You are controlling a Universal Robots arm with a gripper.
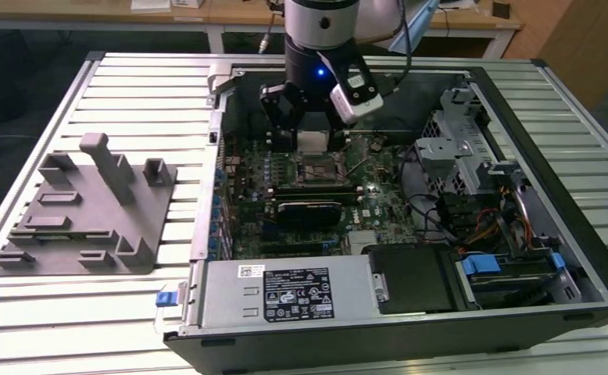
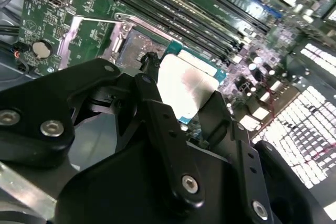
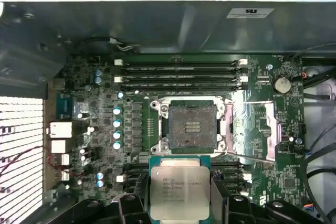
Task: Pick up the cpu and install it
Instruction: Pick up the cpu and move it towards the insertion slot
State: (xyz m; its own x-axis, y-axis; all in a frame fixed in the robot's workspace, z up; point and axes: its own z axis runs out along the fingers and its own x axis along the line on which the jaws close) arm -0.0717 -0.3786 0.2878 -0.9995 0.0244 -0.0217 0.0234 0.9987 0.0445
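Fingers (image 2: pixel 157 119) clamp the cpu (image 3: pixel 179 191) by two opposite edges, metal top showing. The cpu hangs level just beside the open motherboard socket (image 3: pixel 191 125), above the board, not seated.

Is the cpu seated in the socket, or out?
Out. The silvery square cpu is clamped in the black claw, off the board; the black-framed socket lies open and empty.

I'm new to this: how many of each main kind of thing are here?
gripper: 1
cpu, held between the gripper's fingers: 1
empty socket: 1
grey fixture block: 1
computer case: 1
Total: 5
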